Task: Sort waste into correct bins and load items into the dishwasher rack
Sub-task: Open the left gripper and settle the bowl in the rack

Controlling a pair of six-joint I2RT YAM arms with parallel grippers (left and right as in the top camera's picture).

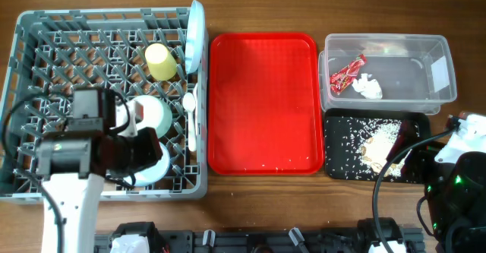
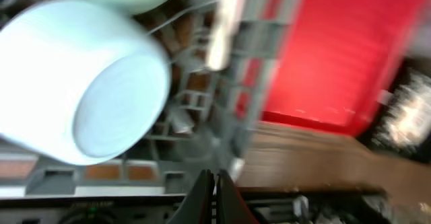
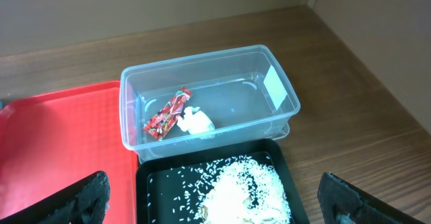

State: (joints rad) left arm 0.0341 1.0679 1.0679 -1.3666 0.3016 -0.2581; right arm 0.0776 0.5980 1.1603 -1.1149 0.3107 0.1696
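Two cautions: lift left gripper [image 2: 215, 183], pressed together and empty, straight clear of bowl [image 2: 81, 83] at 5 o'clock in rack [image 1: 99, 14]; leave right gripper [image 3: 215, 204] spread.

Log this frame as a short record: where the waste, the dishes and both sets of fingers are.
rack: grey, at the table's left
plate: on edge at rack's right side
cup: yellow-green, in rack beside plate
bowl: light blue, tilted in rack
cutlery: white, along rack's right edge
clear tub: wrapper and napkin inside
black tray: rice crumbs scattered and piled
red tray: empty
left fingers: shut, nothing held, beside bowl
right fingers: open wide, empty, near black tray
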